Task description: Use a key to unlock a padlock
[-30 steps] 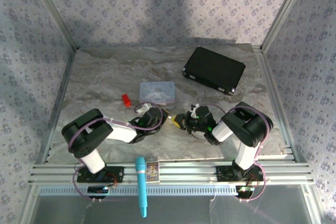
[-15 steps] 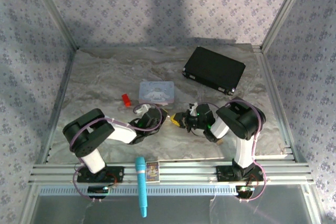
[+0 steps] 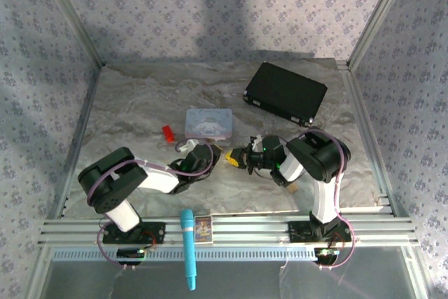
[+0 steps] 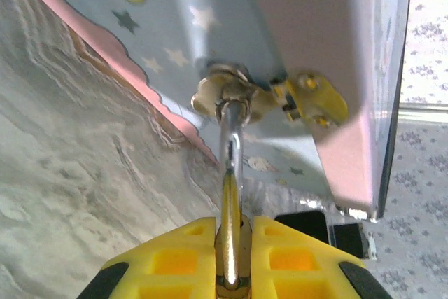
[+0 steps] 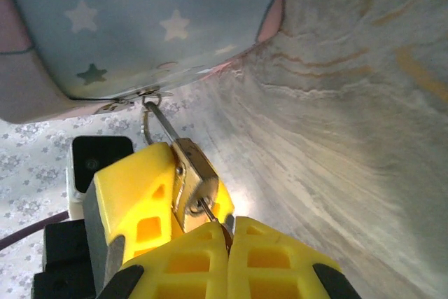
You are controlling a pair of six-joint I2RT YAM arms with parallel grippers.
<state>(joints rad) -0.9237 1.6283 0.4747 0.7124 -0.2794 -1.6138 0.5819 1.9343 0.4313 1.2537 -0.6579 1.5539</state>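
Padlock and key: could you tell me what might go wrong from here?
The right gripper pinches the thin key only at its tips, so turning could let it slip. The padlock may twist in the left gripper. The tin sits close behind and might be bumped.

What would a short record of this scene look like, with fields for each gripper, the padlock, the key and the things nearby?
left gripper: shut on the padlock
right gripper: shut on the key
key: thin, tip at the padlock's keyhole; depth cannot be told
padlock: brass, between the two grippers
nearby: pale blue tin just beyond the grippers; red piece left of it; black case far right
stage: key meets lock; not visibly open
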